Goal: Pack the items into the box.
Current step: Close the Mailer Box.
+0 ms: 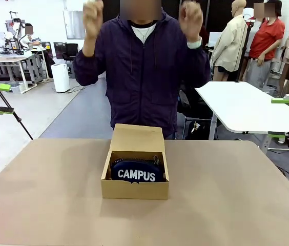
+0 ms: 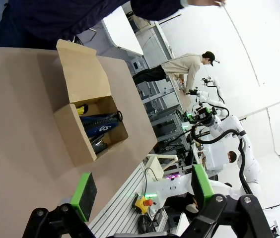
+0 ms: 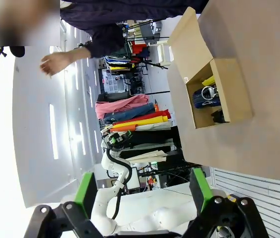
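Box (image 1: pixel 134 190) sits centered on desk (image 1: pixel 42 195), flap (image 1: pixel 137 137) open, midway between left pincer (image 1: pixel 3 98) and right pincer (image 1: pixel 279 118); both released, empty, neither nearer.

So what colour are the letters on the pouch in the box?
White, on the navy zip pouch inside the brown cardboard box. Clearest in the front view.
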### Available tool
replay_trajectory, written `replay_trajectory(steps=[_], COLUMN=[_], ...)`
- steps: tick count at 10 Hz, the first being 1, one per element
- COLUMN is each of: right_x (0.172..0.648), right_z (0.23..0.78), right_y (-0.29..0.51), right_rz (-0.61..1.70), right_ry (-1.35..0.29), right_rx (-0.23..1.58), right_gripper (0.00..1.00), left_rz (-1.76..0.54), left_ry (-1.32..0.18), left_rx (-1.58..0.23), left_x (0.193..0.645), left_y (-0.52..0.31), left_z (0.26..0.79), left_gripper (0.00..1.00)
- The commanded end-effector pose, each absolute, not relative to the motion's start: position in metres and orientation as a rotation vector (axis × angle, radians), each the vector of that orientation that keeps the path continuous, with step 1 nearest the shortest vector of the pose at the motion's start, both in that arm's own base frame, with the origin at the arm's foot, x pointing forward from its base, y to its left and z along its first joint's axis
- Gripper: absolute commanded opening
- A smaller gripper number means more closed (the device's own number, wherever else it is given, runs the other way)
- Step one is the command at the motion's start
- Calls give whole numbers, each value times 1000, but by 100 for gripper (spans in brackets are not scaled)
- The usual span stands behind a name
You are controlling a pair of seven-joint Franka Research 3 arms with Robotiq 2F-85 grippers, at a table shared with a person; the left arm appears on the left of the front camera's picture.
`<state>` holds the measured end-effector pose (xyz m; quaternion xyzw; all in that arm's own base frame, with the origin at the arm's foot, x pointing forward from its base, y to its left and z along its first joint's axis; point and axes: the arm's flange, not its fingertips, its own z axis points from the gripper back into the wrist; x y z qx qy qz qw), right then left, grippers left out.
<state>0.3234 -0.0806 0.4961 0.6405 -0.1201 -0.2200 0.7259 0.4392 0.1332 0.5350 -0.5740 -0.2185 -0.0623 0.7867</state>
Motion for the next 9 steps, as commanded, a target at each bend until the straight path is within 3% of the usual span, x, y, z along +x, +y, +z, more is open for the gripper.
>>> replay_trajectory(steps=[1,9], right_x=[320,320], right_z=[498,498], right_y=[-79,-79], right_rz=[-488,-488], right_ry=[-260,-260], right_rx=[1422,1422], right_gripper=[100,100], left_rz=[-129,-129], left_ry=[-460,-460], left_rx=[-1234,-1234], left_x=[438,438], left_y=[132,132], left_z=[538,538], left_gripper=[100,100])
